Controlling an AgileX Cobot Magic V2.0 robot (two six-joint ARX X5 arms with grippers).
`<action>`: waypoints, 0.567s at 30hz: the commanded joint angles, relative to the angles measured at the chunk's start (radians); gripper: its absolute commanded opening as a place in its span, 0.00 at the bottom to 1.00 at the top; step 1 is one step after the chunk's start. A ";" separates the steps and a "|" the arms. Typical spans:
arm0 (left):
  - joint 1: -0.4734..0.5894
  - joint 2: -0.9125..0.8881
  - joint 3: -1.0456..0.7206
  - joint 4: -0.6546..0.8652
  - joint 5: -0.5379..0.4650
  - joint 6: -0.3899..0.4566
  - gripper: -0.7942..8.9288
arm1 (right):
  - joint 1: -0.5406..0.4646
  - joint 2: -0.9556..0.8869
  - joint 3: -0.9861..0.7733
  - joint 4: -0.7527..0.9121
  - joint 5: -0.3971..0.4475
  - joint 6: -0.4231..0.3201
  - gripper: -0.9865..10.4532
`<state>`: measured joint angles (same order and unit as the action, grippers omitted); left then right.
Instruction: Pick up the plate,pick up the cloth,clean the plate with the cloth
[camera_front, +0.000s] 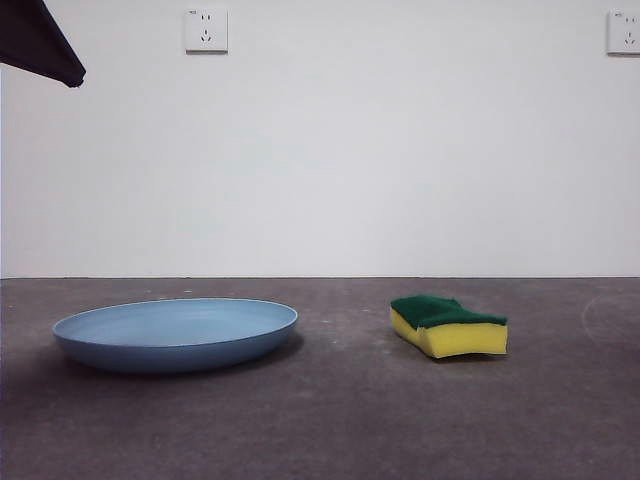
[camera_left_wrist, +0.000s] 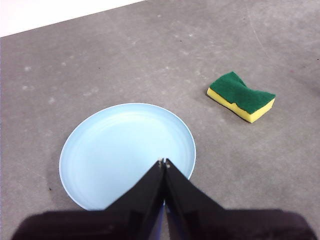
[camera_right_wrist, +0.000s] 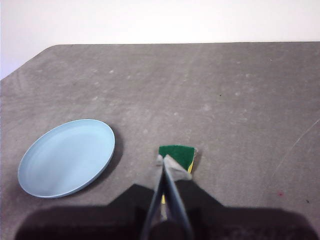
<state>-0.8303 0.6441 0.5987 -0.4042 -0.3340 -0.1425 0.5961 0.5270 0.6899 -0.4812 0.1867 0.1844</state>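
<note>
Nothing is done yet — the plate (camera_front: 175, 335) and the cloth (camera_front: 448, 325) lie well apart on the surface (camera_front: 340, 420). Left gripper (camera_left_wrist: 164, 162) and right gripper (camera_right_wrist: 164, 159) hover above, fingers pressed together, empty — every step remains.

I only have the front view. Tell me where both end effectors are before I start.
Observer: The left end effector hangs high at the top left of the front view, short of the plate, jaws shut.
Operator: Now the right one.
Observer: The right end effector is outside the front view, short of the cloth, jaws shut, holding nothing.
Operator: Report what's in the plate.
Observer: From above its inside looks bare; the cloth lies apart from it on the table, green side up.
</note>
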 joint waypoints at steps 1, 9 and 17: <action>0.001 -0.001 -0.001 -0.003 -0.005 0.009 0.08 | 0.001 -0.002 -0.002 0.005 0.003 0.009 0.09; 0.213 -0.114 -0.005 0.147 0.055 0.146 0.08 | 0.001 -0.002 -0.002 0.003 0.003 0.009 0.09; 0.573 -0.207 -0.035 0.209 0.393 0.157 0.08 | 0.001 -0.002 -0.002 0.002 0.003 0.009 0.09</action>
<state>-0.2882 0.4454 0.5861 -0.1947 0.0380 -0.0059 0.5961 0.5270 0.6899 -0.4824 0.1867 0.1848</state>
